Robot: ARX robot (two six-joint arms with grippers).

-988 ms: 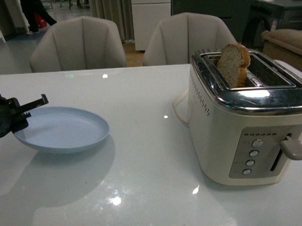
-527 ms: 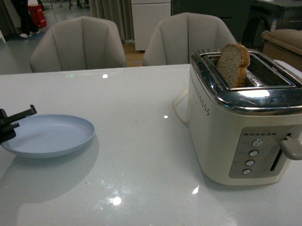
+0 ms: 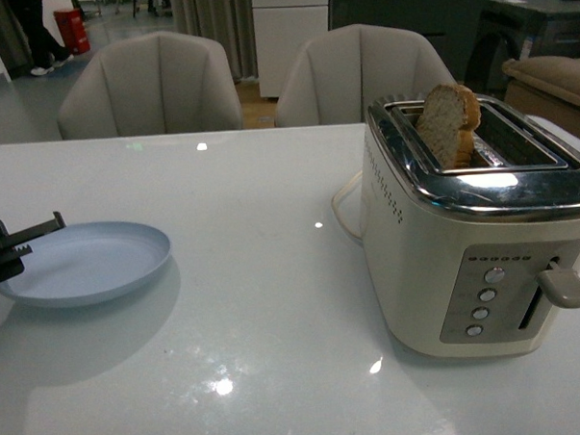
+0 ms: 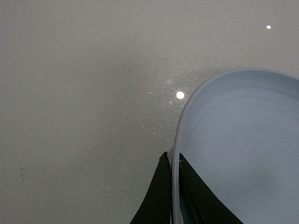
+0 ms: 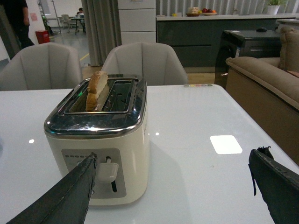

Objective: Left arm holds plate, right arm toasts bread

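Note:
The pale-blue plate [image 3: 85, 265] is low over the white table [image 3: 275, 305] at the left, and I cannot tell whether it touches. My left gripper [image 3: 42, 232] is shut on its left rim. In the left wrist view the black jaws of the left gripper [image 4: 172, 157] pinch the rim of the plate [image 4: 243, 149] from both sides. The bread [image 3: 448, 124] stands upright in the left slot of the cream toaster [image 3: 437, 269], sticking out of the top. My right gripper [image 5: 175, 156] is open in front of the toaster [image 5: 131, 140], higher than its lever [image 5: 107, 171]. The bread [image 5: 96, 88] shows there too.
The toaster's lever [image 3: 564, 287] is up, beside several round buttons [image 3: 484, 303]. A pale cable [image 3: 346, 210] loops behind the toaster. Two grey chairs [image 3: 149, 84] stand at the table's far edge. A sofa [image 5: 261, 79] lies beyond the table's right side.
My left gripper has carried the plate further left and a little lower. The toaster, bread and lever have not moved.

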